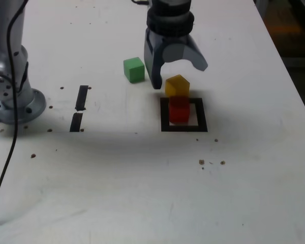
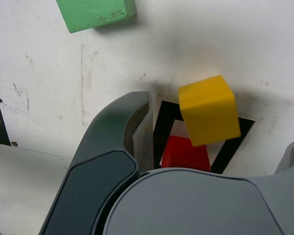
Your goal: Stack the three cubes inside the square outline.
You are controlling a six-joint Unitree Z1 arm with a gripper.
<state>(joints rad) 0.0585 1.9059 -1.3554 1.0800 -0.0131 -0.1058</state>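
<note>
The red cube (image 1: 179, 110) (image 2: 185, 154) stands inside the square outline (image 1: 199, 116) (image 2: 162, 128) of black tape. The yellow cube (image 1: 177, 85) (image 2: 207, 110) sits on the table just behind it, turned at an angle and shifted toward the outline's far side. My gripper (image 1: 178, 76) (image 2: 213, 142) hangs just above this pair, open, with one finger on each side of the yellow cube and not touching it. On the table behind the outline, toward the exterior view's left, lies the green cube (image 1: 134, 69) (image 2: 95, 13), apart from the gripper.
Two short black tape strips (image 1: 82, 97) (image 1: 76, 122) lie at the exterior view's left. The arm's base (image 1: 12, 99) and a black cable (image 1: 5, 152) stand at the far left. Small brown specks (image 1: 202, 162) dot the white table. The table's edge (image 1: 295, 91) runs along the right.
</note>
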